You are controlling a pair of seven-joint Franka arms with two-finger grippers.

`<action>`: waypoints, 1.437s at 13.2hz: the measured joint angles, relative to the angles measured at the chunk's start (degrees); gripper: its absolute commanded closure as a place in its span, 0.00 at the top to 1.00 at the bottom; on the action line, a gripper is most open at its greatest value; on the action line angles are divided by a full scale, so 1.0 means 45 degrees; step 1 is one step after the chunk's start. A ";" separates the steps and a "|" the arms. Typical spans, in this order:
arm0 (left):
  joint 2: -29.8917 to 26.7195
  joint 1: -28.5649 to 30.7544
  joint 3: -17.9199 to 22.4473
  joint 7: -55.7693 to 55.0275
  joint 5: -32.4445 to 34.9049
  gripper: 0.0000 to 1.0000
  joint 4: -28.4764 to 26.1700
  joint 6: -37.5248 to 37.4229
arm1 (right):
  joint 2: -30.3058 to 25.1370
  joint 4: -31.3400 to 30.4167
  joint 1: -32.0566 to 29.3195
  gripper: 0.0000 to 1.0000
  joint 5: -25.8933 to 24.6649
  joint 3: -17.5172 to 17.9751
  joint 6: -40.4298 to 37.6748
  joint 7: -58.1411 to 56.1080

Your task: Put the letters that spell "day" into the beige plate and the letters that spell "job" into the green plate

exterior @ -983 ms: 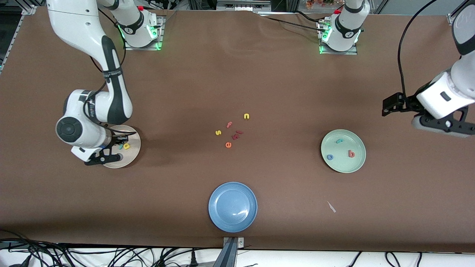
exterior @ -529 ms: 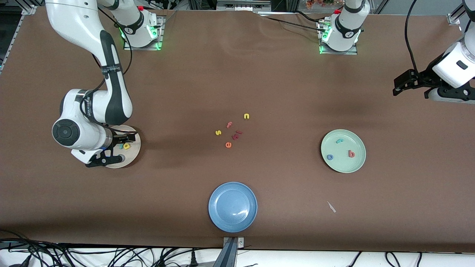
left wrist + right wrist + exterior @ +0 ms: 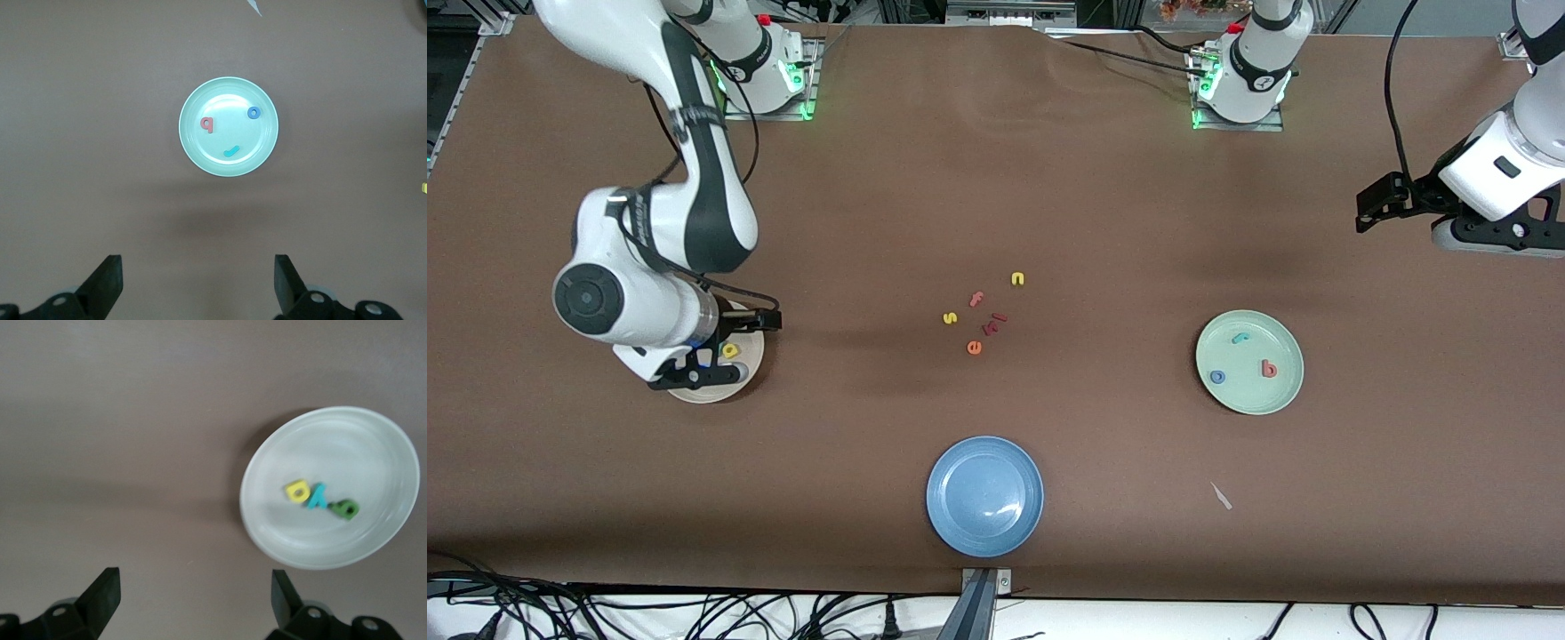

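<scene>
The right gripper (image 3: 190,603) hangs above the table with its two black fingers spread wide and nothing between them. In the right wrist view the round cream-beige plate with a raised rim (image 3: 373,440) lies at about two o'clock from those fingers. All three small foam letters of "day" rest in its well, touching in a short row: the yellow "a" (image 3: 297,490), the teal "y" (image 3: 316,496) and the green "d" (image 3: 344,509). In the front view this arm's wrist covers much of that plate (image 3: 740,384), at the right arm's end of the table.

The left gripper (image 3: 197,283) waits high over the left arm's end of the table, its jaws likewise parted and empty. In its wrist view the round pale mint-green plate (image 3: 193,143) sits at twelve o'clock, well apart. That plate holds the salmon-red "b" (image 3: 207,124), the blue ring "o" (image 3: 254,113) and the teal hooked "j" (image 3: 231,152), each lying apart from the others.

Judging from this, both words are sorted, and no task letter is left near either gripper to fetch. The coming move looks like a plain withdrawal by the right arm, up and away from the plate's rim.
</scene>
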 measured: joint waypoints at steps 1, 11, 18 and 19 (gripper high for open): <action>0.0036 -0.0027 -0.0002 0.0000 0.0001 1.00 0.0088 0.0000 | -0.0595 -0.0149 -0.0348 1.00 -0.0415 0.0447 -0.0171 0.0239; 0.0210 0.0002 0.0013 -0.0001 0.0004 1.00 0.0290 -0.0139 | -0.5506 -0.1225 -0.3251 1.00 -0.3181 0.3041 -0.3022 0.0329; 0.0278 -0.0044 -0.0001 -0.0001 0.0006 1.00 0.1279 -0.1139 | -0.5819 -0.0940 -0.3871 1.00 -0.3183 0.2415 -0.2995 -0.0161; 0.0329 -0.0044 -0.0001 -0.0001 0.0006 1.00 0.1314 -0.1149 | -0.5808 -0.0940 -0.3897 1.00 -0.3183 0.2345 -0.2991 -0.0442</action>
